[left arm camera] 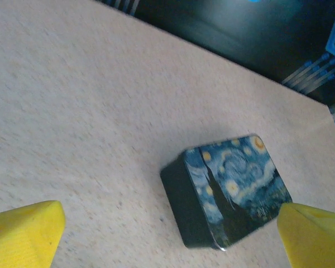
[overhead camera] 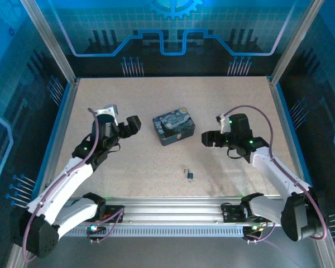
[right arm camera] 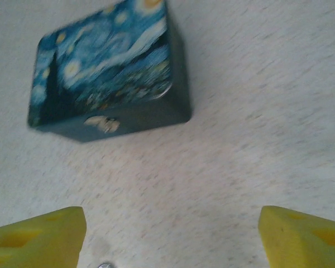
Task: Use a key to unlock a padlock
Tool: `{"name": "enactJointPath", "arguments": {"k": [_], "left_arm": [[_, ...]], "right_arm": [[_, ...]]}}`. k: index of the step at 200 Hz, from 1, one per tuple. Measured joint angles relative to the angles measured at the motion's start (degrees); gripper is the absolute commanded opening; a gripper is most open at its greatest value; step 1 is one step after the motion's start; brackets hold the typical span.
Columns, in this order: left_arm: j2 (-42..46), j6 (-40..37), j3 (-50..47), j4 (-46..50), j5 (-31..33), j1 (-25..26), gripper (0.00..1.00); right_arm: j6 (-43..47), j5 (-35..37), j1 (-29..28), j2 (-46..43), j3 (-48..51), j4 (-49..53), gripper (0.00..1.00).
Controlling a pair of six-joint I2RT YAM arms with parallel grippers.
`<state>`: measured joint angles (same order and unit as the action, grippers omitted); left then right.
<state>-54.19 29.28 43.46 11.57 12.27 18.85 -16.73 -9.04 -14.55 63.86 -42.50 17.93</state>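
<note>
Fingers (left arm camera: 25,231) of the left gripper (overhead camera: 135,124) stand spread wide, holding nothing, just left of the starry-night tin (overhead camera: 173,129). The padlock (overhead camera: 188,175) lies on the speckled table (overhead camera: 100,95) nearer the arm bases, well apart from both grippers. The right gripper (overhead camera: 208,138) hovers just right of the tin, likewise spread and empty

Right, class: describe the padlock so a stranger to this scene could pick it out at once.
Find the dark-blue starry-night tin near the middle of the speckled table. Move from it toward the near edge: the padlock lies alone on bare tabletop. It is tiny, dark and blocky, far smaller than the painted tin.
</note>
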Motion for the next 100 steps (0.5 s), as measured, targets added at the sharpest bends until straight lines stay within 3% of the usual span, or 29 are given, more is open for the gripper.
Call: {"name": "enactJointPath", "arguments": {"k": [7, 52, 100], "left_arm": [[0.87, -1.01, -0.17, -0.31, 1.66, -0.17, 0.99], [4.13, -10.6, -6.29, -8.68, 12.63, -1.2, 0.99], [-0.37, -21.57, -16.39, -23.21, 17.62, -2.78, 0.99]], "right_arm": [[0.63, 1.31, 1.07, -0.59, 0.0, -0.31, 1.0], [3.15, 8.98, 8.72, -4.39, 3.13, -6.69, 1.0], [9.22, 12.66, 12.07, -1.62, 13.22, -20.13, 1.0]]}}
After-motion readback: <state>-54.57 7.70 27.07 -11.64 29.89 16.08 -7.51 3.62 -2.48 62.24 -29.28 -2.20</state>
